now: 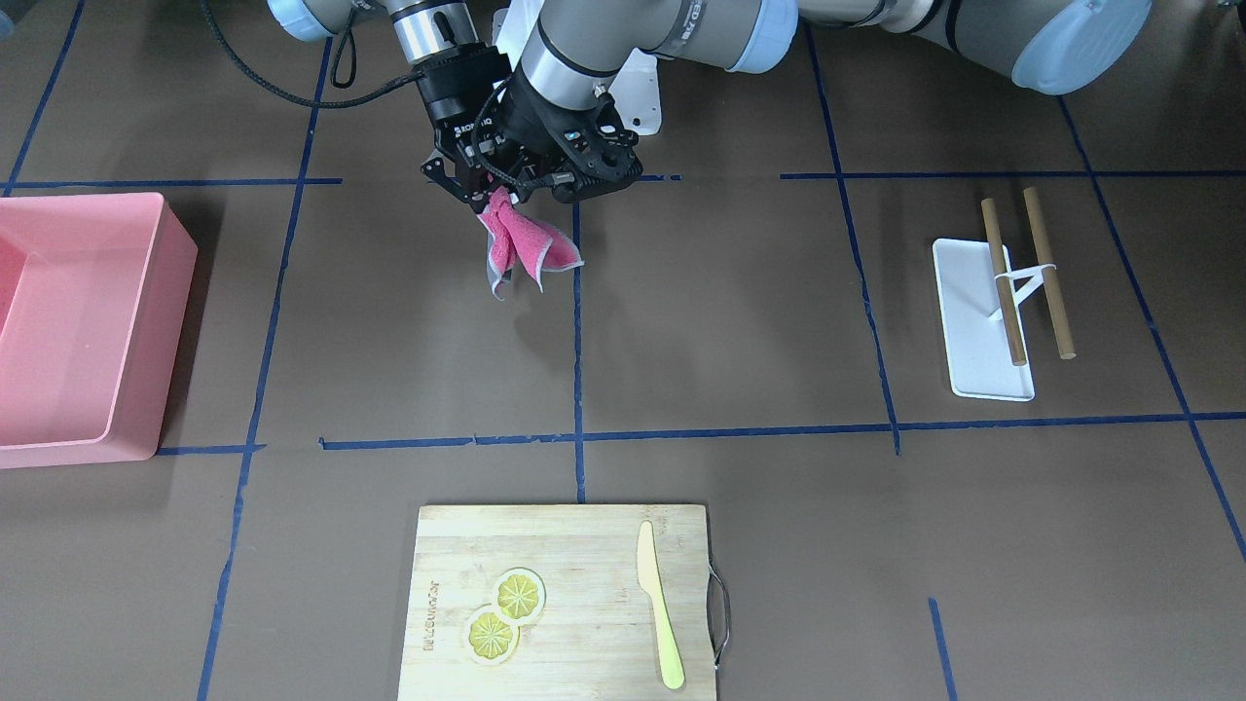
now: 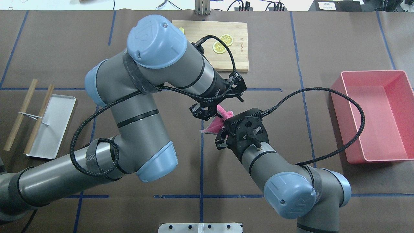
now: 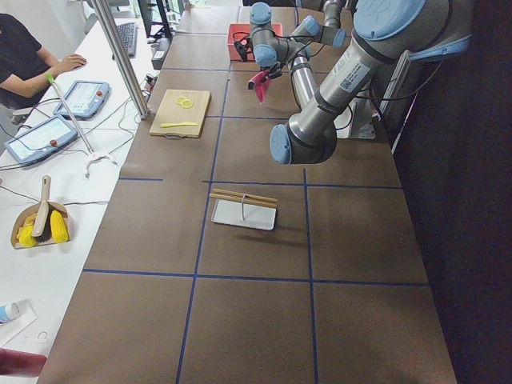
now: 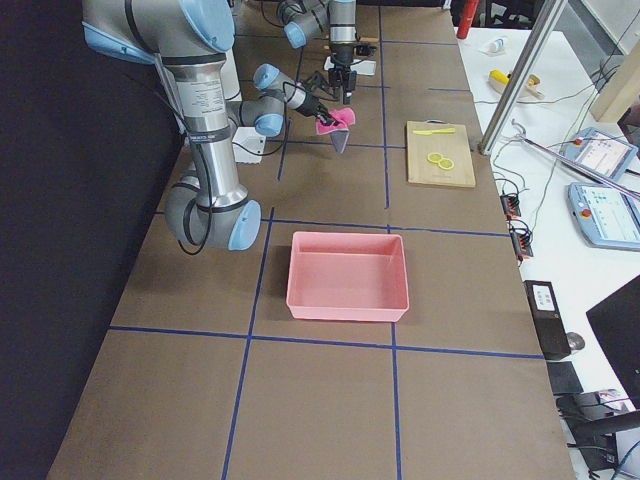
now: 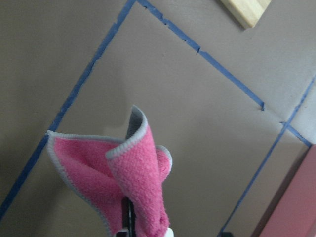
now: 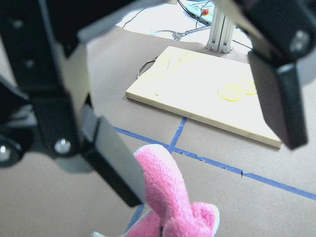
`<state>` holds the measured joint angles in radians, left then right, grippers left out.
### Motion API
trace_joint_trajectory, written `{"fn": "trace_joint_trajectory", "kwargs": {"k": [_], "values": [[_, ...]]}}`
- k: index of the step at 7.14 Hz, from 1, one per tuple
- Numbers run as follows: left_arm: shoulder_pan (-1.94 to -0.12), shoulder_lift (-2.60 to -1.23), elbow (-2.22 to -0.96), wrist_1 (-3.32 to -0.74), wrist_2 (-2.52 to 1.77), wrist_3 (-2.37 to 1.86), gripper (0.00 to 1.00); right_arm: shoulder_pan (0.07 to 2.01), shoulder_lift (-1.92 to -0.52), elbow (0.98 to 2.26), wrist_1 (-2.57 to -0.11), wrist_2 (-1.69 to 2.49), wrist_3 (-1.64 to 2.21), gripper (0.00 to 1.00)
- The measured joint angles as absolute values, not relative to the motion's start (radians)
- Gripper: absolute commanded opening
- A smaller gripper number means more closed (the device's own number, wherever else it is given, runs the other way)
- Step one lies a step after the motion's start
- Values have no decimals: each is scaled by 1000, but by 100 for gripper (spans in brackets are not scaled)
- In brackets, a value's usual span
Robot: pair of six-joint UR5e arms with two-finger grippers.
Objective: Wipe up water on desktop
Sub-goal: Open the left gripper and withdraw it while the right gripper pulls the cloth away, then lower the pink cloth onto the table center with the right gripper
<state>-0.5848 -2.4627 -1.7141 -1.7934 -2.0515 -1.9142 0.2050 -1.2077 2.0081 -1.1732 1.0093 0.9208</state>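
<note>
Cloth [image 5: 129, 182]: pink, soft, limp, light; hung above desktop [image 1: 730, 321] mid-table. Left gripper [image 2: 216, 104] stood open around the cloth, not clamping it. Right gripper [image 6: 187, 123] nearly closed, clamping the cloth. Best hold: bunched top edge. No water discernible.

robot lab: taped desktop [image 1: 740, 321], teach pendants [image 3: 80, 98], operator [image 3: 24, 60].

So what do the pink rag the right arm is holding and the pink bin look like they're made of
The pink rag looks like soft terry or microfibre cloth: a fuzzy, matte nap with a stitched grey edge, drooping in loose folds. The pink bin looks like moulded plastic: smooth, slightly glossy walls, rounded corners and an even rim. Both are guesses from appearance alone.
</note>
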Motion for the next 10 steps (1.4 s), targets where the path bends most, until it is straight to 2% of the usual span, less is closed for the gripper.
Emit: {"fn": "trace_joint_trajectory", "kwargs": {"k": [3,6,8,10], "values": [[-671,-2415,-1762,-1801,-2055,-1861,72,225,-1279,2035,-1177,1029,1001,0],[-755,-2291,-1834,-1798,-2058,-1723,72,389,-1404,2055,-1208,1313,1212,0],[-795,-2237,-1841,-1794,-2057,-1638,72,552,-1428,2069,-1352,1623,1212,0],[-832,-2179,-1842,-1794,-2056,-1545,72,605,-1422,2059,-1502,1826,1164,0]]}}
